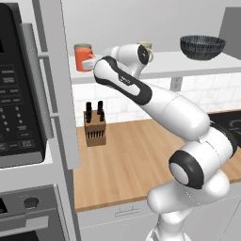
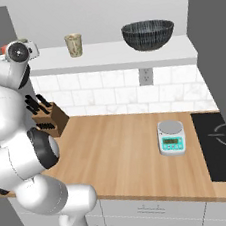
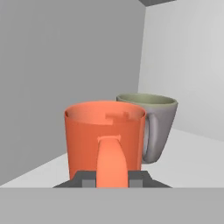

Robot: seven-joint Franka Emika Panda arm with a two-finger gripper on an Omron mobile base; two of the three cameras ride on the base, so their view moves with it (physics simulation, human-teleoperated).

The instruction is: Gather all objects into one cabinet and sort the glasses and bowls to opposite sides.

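Gripping the orange mug by its handle, my claw is nearly closed, fingers on either side of the loop. It is a plain, bright orange cup standing upright on the cabinet board at its left end. Just behind the orange mug stands the grey mug (greenish inside); the beige mug and black speckled bowl stand well to its right.

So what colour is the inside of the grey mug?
Greenish inside the grey mug, clearest in the hand view.
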